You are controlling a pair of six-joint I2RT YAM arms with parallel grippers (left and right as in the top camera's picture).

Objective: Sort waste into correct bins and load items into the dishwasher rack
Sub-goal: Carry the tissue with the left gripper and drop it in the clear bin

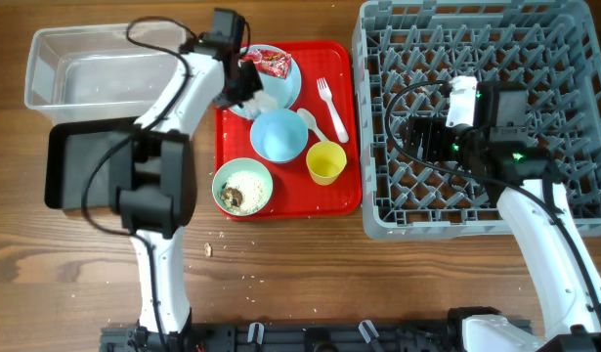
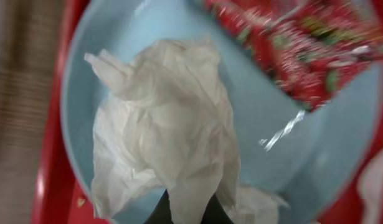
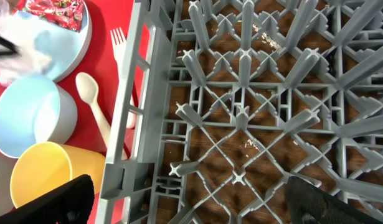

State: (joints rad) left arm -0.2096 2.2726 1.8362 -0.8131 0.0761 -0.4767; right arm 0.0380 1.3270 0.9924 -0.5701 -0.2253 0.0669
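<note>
My left gripper is over the light blue plate on the red tray and is shut on the white crumpled tissue, whose folds pass between the two dark fingers. The red snack wrapper lies on the plate's far side; it also shows in the left wrist view. The light blue bowl, the pale green bowl with rice scraps, the yellow cup, the fork and the spoon sit on the tray. My right gripper is open over the grey rack.
The clear tub stands at the back left, with the black tray in front of it. The red serving tray lies between them and the rack. Crumbs dot the wood near the front.
</note>
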